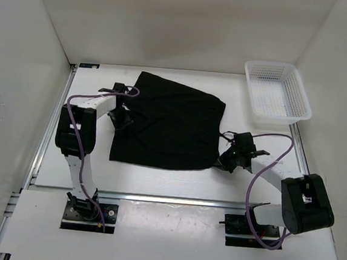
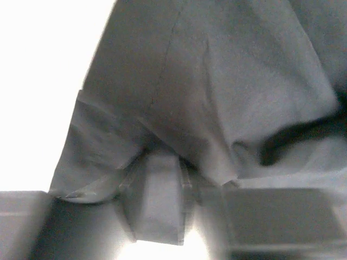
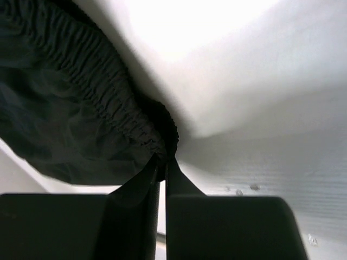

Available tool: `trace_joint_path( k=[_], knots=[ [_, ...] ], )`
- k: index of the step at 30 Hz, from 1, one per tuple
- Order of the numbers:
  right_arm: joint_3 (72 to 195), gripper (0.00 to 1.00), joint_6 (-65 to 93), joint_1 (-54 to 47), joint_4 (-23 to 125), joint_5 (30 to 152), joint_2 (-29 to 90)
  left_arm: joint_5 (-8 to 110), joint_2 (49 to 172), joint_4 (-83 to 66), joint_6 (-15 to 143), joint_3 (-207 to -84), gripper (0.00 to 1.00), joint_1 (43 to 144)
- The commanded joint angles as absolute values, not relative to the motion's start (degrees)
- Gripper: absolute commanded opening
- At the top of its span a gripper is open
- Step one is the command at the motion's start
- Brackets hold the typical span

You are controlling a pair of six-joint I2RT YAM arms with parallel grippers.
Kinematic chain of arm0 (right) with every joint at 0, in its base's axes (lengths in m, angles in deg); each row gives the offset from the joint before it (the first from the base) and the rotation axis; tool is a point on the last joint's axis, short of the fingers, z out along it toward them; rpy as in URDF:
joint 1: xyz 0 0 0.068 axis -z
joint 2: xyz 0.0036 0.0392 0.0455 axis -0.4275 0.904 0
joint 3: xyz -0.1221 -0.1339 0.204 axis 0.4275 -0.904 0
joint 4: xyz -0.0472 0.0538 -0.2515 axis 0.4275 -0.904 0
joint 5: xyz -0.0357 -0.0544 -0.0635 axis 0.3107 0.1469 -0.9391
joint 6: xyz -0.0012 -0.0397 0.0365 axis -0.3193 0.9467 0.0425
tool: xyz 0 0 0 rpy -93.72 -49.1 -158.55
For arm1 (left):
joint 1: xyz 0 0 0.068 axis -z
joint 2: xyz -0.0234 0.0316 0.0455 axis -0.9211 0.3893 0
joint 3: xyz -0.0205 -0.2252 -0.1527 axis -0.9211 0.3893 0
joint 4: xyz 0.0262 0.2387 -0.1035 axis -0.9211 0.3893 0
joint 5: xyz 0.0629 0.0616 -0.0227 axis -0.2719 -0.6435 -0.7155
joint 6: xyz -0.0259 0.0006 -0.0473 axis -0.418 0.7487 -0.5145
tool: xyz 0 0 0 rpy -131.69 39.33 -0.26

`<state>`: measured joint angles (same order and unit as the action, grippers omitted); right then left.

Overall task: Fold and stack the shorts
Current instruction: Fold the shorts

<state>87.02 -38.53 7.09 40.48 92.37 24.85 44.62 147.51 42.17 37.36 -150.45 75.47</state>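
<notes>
Left gripper (image 1: 124, 118) opening, right gripper (image 1: 230, 161) pinching the shorts (image 1: 174, 121) — on opposite edges.

The right gripper's fingers are pressed together on the gathered elastic waistband (image 3: 116, 105) at the lower-right corner of the shorts. The left gripper looks partly open around a raised fold at their left edge, though blur in its wrist view makes that less sure. The shorts lie spread in the middle of the top view on the white table (image 1: 157, 180), with the mesh basket (image 1: 277, 90) well apart at upper right. Judging by the drape, the cloth is light and limp — likely to sag and crease rather than hold a fold. A thin single layer may slip, so the thick waistband and hems look the surest places to grip.
</notes>
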Motion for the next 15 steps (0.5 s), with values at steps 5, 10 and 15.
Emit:
trace_joint_path(
  k=[5, 10, 15],
  knots=[
    [91.7, 0.00, -35.5, 7.6, 37.4, 88.0, 26.1, 43.6, 129.9, 47.0, 38.6, -146.2, 0.67, 72.3],
    [92.2, 0.00, -34.4, 7.6, 36.9, 88.0, 26.1, 46.9, 117.2, 47.0, 35.7, -130.8, 0.91, 70.9],
    [92.7, 0.00, -33.2, 7.6, 36.9, 88.6, 26.7, 47.9, 106.4, 44.9, 30.3, -119.0, 0.86, 70.9]
  ],
)
